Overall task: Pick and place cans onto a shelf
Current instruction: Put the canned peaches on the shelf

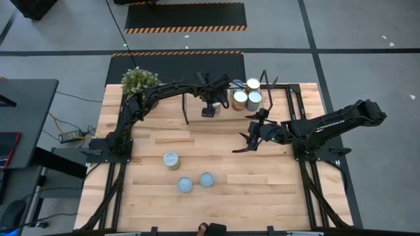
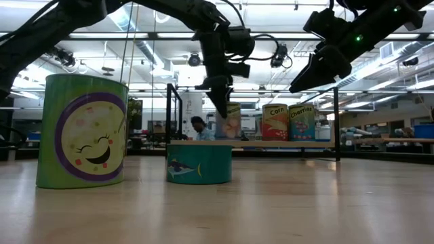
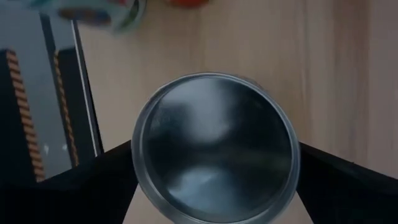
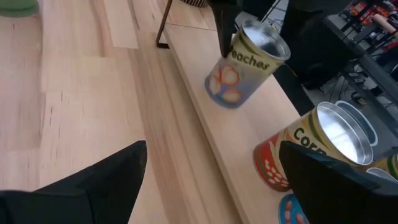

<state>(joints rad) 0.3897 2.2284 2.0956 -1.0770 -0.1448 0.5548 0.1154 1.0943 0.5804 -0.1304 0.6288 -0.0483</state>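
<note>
The left hand [image 1: 211, 105] is largely masked from above by its own wrist. It is seen clamped on the peaches can [image 4: 245, 65], fingers [image 3: 93, 180] pressed to either side of the silvery top, the can tilted just above the shelf [image 4: 249, 134]. The right hand [image 1: 246, 141] is held apart, empty, over the bench [image 1: 230, 190]. Three cans [image 1: 172, 160] are noted on the bench nearer; four more [image 1: 252, 84] upright on the shelf, partly overlapping

Potted green plant [image 1: 138, 80] at tabletop's [image 1: 216, 196] far-left corner; black/orange hazard mats [image 1: 185, 17] on floor beyond; person [image 2: 198, 127] in bkgd
</note>
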